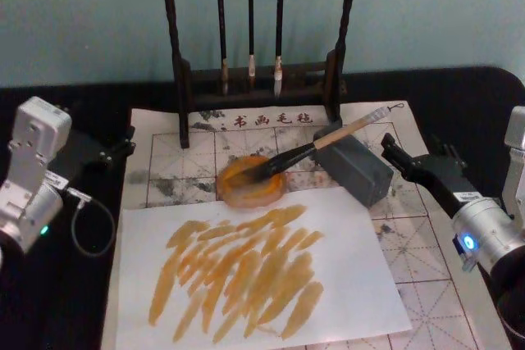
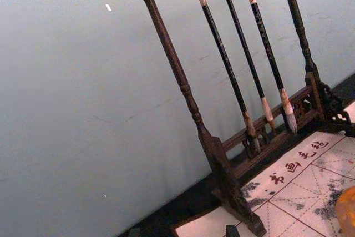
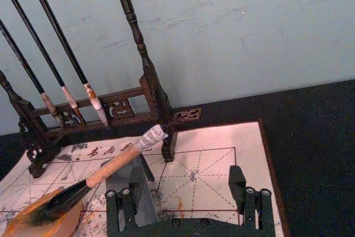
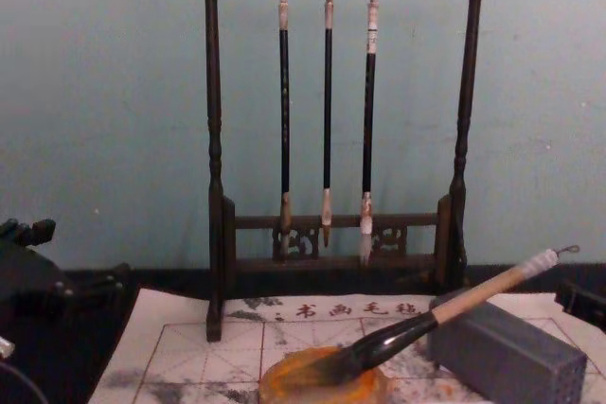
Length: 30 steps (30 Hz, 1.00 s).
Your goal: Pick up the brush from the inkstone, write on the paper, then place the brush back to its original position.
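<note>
Right gripper (image 1: 392, 150) is empty, fingers spread wide, sitting just right of the grey block (image 1: 354, 168) and close to the white-wrapped end of the brush (image 1: 324, 143). Left gripper (image 1: 123, 143) is parked at the left edge of the mat; its fingers are open.

Brush lies tilted: dark tip in the inkstone (image 1: 250, 182), handle propped on the grey block, loop end pointing toward the right gripper. Orange strokes already cover the plain white sheet (image 1: 254, 272) in front of the inkstone, so my read is either the writing is done and the brush is back, or another pick is coming.

If picking: grab the pale wood handle between block and wrapped end, jaws across the shaft, lift tip clear of the glossy rim before moving. Block edge is the collision risk.

Hard to make out:
- brush tip merges with ink in the dish
- the paper (image 1: 426, 243) with red grid is largely covered by the white sheet
- brush rack (image 4: 336, 120) feet partly cut off in the left wrist view
</note>
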Tool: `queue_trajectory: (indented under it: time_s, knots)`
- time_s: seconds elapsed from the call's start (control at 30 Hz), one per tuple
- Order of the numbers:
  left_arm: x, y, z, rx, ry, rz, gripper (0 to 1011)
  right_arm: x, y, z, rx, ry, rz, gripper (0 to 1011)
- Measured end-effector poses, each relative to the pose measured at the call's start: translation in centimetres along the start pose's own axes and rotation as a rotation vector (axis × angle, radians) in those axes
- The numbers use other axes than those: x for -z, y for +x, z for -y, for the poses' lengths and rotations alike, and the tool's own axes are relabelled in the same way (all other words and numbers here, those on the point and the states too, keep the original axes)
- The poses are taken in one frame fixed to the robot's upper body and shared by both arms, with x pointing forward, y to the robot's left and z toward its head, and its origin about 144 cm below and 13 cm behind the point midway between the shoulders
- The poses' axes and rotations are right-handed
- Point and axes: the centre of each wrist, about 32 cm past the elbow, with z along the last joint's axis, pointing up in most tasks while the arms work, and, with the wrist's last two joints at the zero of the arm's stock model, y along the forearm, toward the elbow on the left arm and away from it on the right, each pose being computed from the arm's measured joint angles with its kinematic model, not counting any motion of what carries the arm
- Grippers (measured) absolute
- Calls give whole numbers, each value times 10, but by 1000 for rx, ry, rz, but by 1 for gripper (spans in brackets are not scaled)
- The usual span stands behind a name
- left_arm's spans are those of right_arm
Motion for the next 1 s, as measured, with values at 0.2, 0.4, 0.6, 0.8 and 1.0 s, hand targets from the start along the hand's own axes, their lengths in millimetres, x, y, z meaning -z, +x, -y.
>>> queue_trajectory:
  time_s: [0.2, 0.4, 0.6, 0.8, 1.0]
  knots:
    - [0, 0, 0, 0, 0, 0, 1001, 0, 0, 0, -1, -1, 0, 1000]
    - [0, 0, 0, 0, 0, 0, 1001, 0, 0, 0, -2, -1, -1, 1000]
    - [0, 0, 0, 0, 0, 0, 1001, -1, 0, 0, -2, -1, -1, 1000]
    - [0, 0, 0, 0, 0, 0, 1001, -1, 0, 0, -2, -2, -1, 1000]
    - [0, 0, 0, 0, 0, 0, 1001, -1, 0, 0, -2, -2, -2, 1000]
